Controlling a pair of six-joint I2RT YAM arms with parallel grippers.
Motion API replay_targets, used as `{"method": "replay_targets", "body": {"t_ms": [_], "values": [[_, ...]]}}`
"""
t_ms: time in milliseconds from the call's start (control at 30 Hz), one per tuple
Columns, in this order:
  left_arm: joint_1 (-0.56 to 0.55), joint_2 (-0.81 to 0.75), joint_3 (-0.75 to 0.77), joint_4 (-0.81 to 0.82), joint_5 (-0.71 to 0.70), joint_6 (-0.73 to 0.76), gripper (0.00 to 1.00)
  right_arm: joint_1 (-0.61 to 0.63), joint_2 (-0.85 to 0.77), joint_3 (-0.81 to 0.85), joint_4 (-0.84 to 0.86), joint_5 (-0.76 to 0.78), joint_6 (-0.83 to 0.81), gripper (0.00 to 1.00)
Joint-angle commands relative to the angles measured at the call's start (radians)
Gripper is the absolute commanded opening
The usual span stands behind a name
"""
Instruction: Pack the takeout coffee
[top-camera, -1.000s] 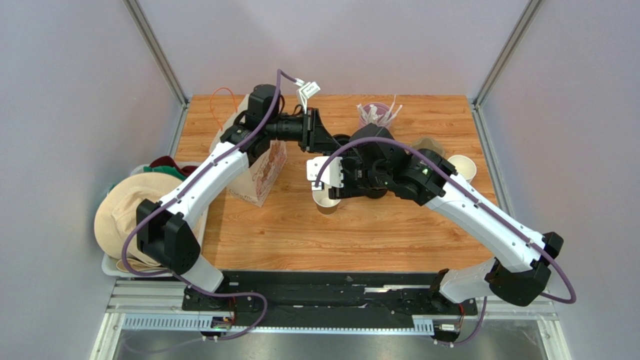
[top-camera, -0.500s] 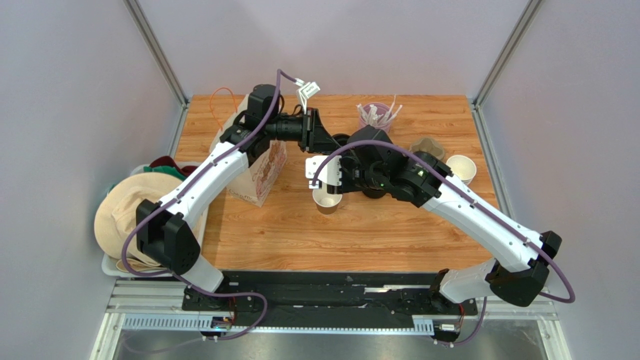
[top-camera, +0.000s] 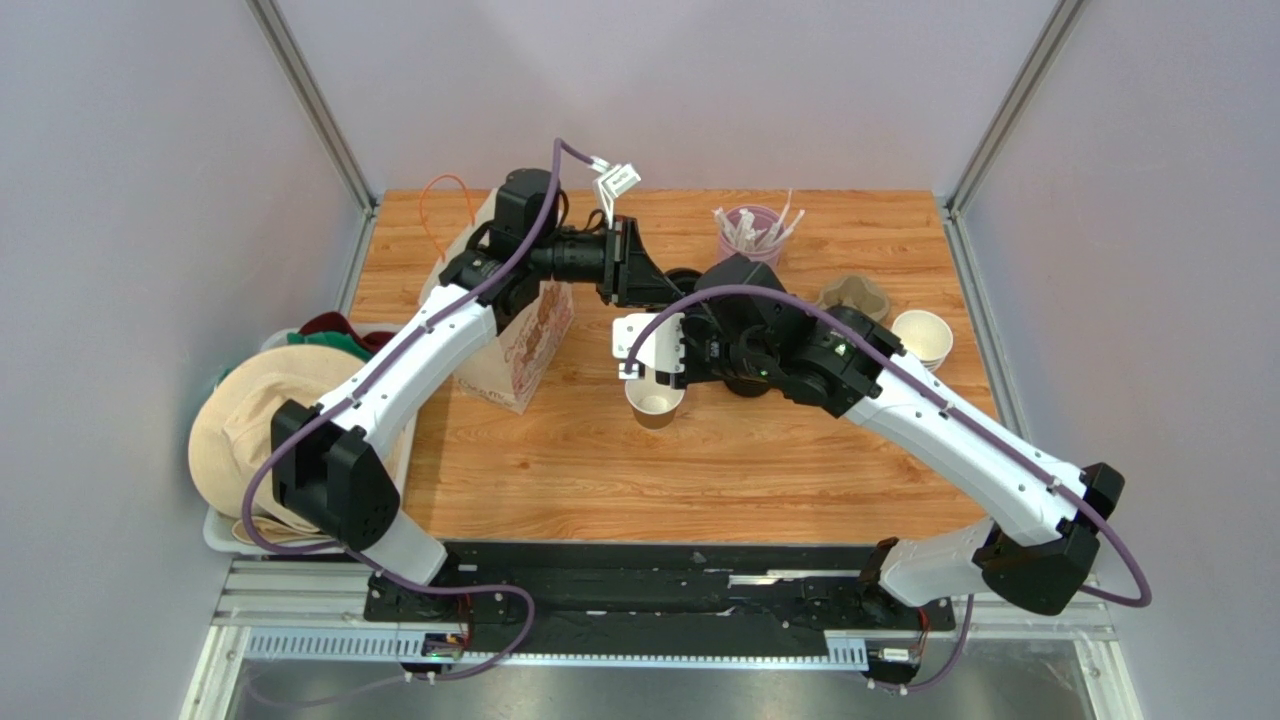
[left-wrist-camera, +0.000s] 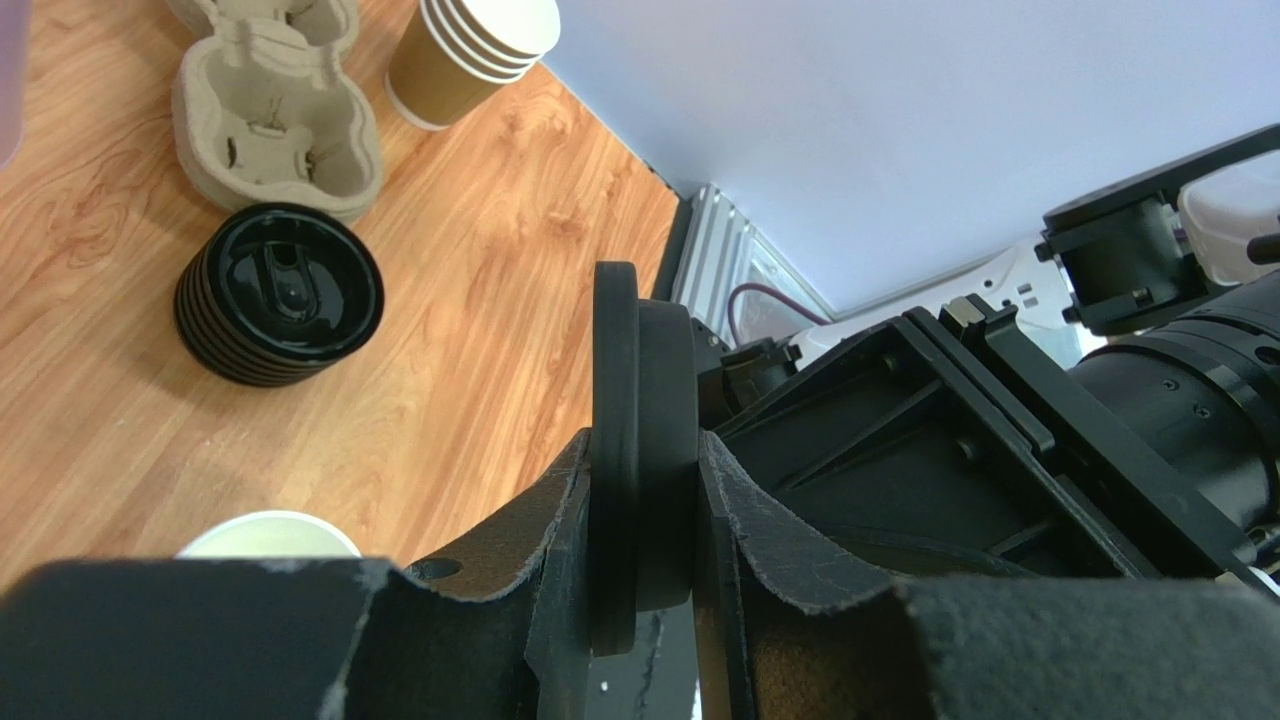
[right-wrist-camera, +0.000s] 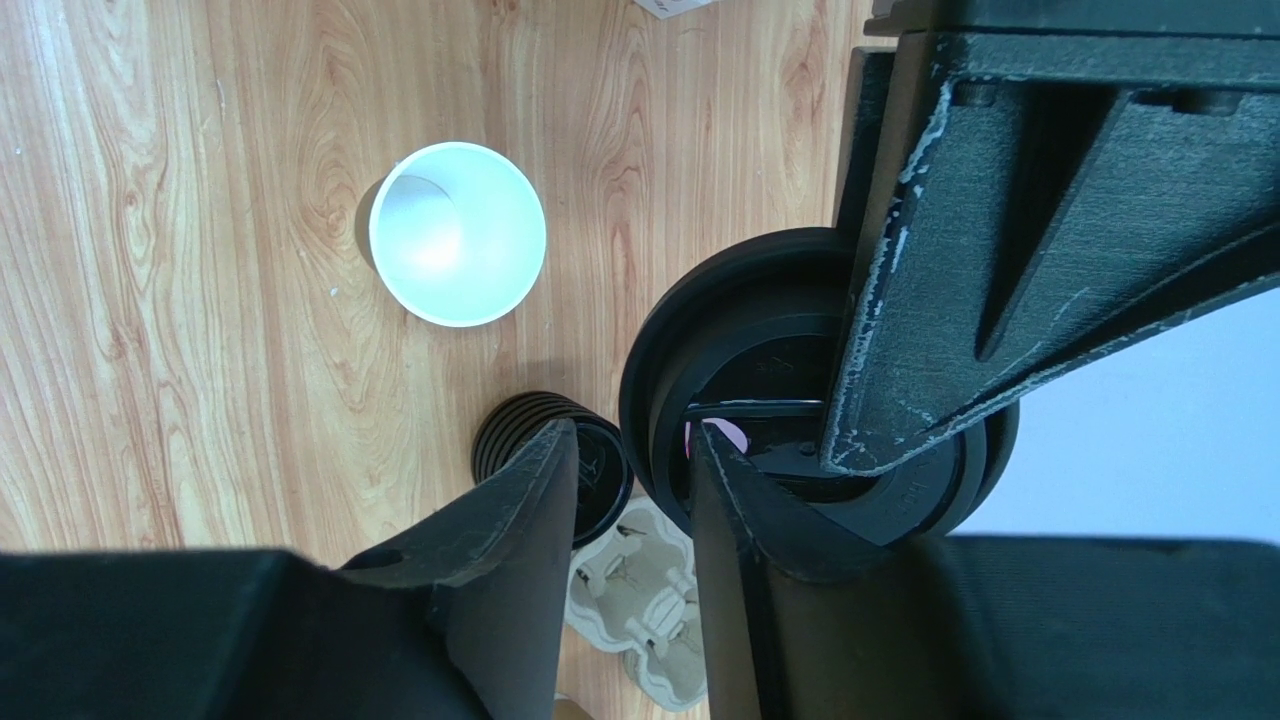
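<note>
Right gripper (right-wrist-camera: 631, 435) narrower yet apart at black lid (right-wrist-camera: 736, 315) clamped in left gripper (left-wrist-camera: 643, 465); open cup (right-wrist-camera: 455, 233) nearby.

Stack of black lids (left-wrist-camera: 278, 296) sits at the left on the wooden table (left-wrist-camera: 496, 300), cardboard cup carrier (left-wrist-camera: 271, 98) just above it, stacked brown cups (left-wrist-camera: 466, 45) top centre.

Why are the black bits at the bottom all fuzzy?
Left wrist view: left gripper's black fingers sit close to the lens, so blurred; the stack of round black plastic lids sharp. Right wrist view: right gripper's fingers likewise; white-inside paper cup crisp.
</note>
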Motion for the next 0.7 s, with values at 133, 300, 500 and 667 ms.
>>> {"method": "replay_targets", "body": {"t_ms": [133, 300, 500, 667], "values": [[0.0, -0.041, 0.024, 0.034, 0.033, -0.004, 0.22, -0.003, -0.017, 0.003, 0.032, 0.038, -0.014, 0.22], [0.0, -0.049, 0.015, 0.055, 0.047, -0.019, 0.23, -0.003, -0.011, -0.003, 0.042, 0.047, -0.021, 0.11], [0.0, -0.049, 0.015, 0.067, 0.056, -0.032, 0.25, -0.004, -0.011, 0.003, 0.032, 0.041, -0.018, 0.0], [0.008, -0.052, 0.021, 0.069, 0.062, -0.027, 0.58, -0.003, -0.008, 0.014, 0.016, 0.025, -0.013, 0.0]]}}
